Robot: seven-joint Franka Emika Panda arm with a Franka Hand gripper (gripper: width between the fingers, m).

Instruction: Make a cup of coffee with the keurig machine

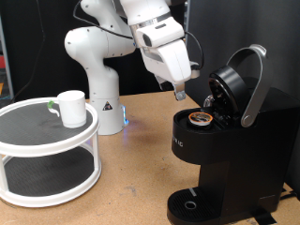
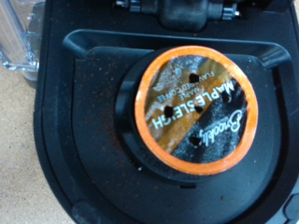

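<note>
Closest to my pincer point(image 1: 179, 93) is the round coffee pod with an orange rim and dark foil top point(image 2: 193, 112), seated flat in the holder of the large matte black boxy keurig machine point(image 1: 220, 159). My fingertips hang just above it, and nothing sits between them; whether they are spread or closed I cannot tell, since the wrist view shows no part of my hand and the exterior view is too small. The foil shows a few small punctures, so I judge it thin and easily torn; the plastic rim would be the stiffer place to take hold, and the pod itself must be very light.

Around the pod the black well leaves a narrow ring of room. The hinged lid with its grey handle arch point(image 1: 253, 89) stands raised at the exterior view's right, close beside my fingers, so sideways room there is tight; toward the left the air is open. The drip tray point(image 1: 191, 204) below bears no cup.

Farther off, the plain white cylindrical cup with a handle point(image 1: 71, 108) stands upright on the top shelf of a white round two-tier stand point(image 1: 49, 150), well apart from the machine. I judge it stiff, smooth, perhaps slippery, best gripped across its rim or wall.
</note>
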